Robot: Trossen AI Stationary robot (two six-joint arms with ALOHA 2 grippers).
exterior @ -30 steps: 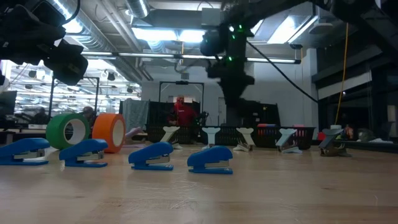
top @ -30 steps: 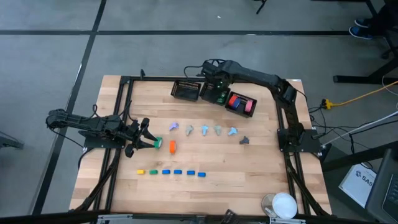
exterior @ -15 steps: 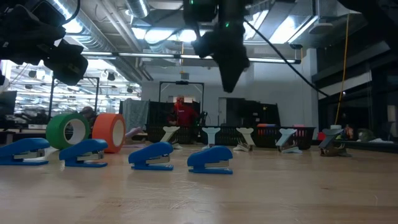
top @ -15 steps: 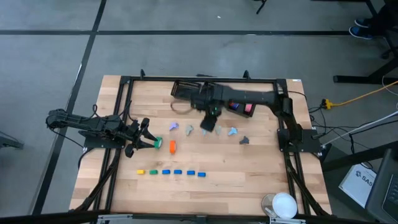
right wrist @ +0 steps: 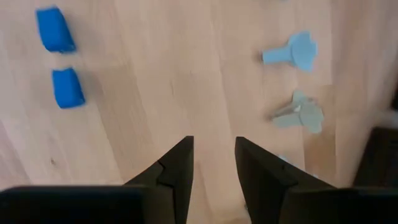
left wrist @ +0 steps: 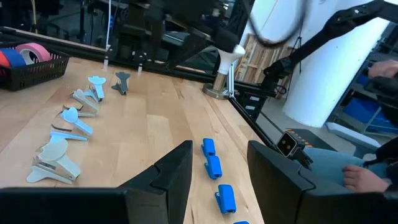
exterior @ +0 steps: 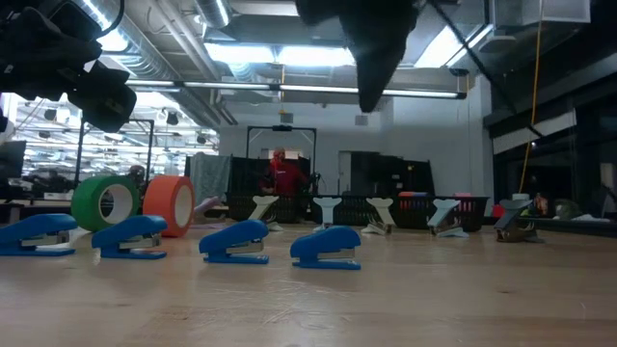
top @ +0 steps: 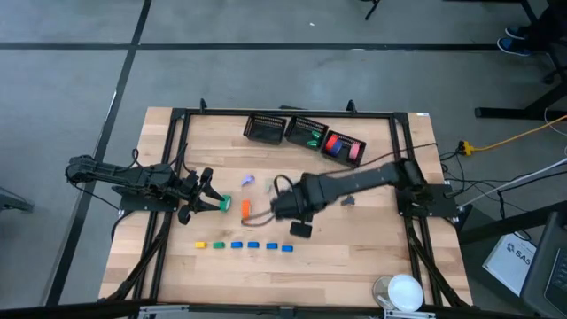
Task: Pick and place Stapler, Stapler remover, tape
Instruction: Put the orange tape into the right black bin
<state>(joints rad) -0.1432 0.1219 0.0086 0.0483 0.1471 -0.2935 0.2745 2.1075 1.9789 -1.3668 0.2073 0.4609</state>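
A row of small staplers [top: 245, 245], one yellow, one green and the others blue, lies near the table's front; blue ones [exterior: 328, 248] rest flat in the low view. A green tape roll [top: 224, 205] and an orange one [top: 245, 209] stand on edge beside each other [exterior: 104, 202]. Pastel staple removers [right wrist: 297, 112] lie in a line, partly hidden under my right arm. My right gripper [top: 285, 213] hangs open, raised above the table between the removers and the staplers [right wrist: 214, 155]. My left gripper [top: 205, 197] waits open, raised, just left of the green roll.
Three black baskets stand along the far edge: one [top: 266, 128] looks empty, one [top: 307, 131] holds something green, one [top: 344, 146] holds red and pink rolls. A dark staple remover [top: 347, 201] lies just in front of my right arm. A white cup [top: 404, 291] stands at the near right corner.
My right arm has swung from over the far baskets toward the table's near edge, passing over the line of staple removers, and now stands between them and the row of staplers. Nothing on the table has moved.
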